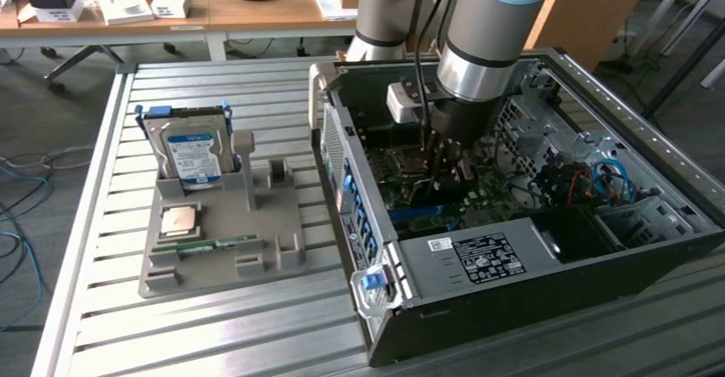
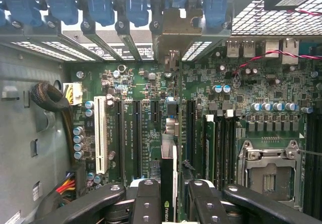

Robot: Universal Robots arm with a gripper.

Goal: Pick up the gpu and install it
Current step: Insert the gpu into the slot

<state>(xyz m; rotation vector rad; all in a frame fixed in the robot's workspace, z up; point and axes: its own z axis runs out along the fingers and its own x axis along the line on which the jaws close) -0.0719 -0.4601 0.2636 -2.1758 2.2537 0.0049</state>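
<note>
The gripper [image 2: 172,191] pinches the gpu [image 2: 168,169]. Both are inside the computer case [image 1: 498,317], middle of the exterior view

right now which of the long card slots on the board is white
The outermost slot, next to the bare grey case wall; the other long slots are black.
</note>
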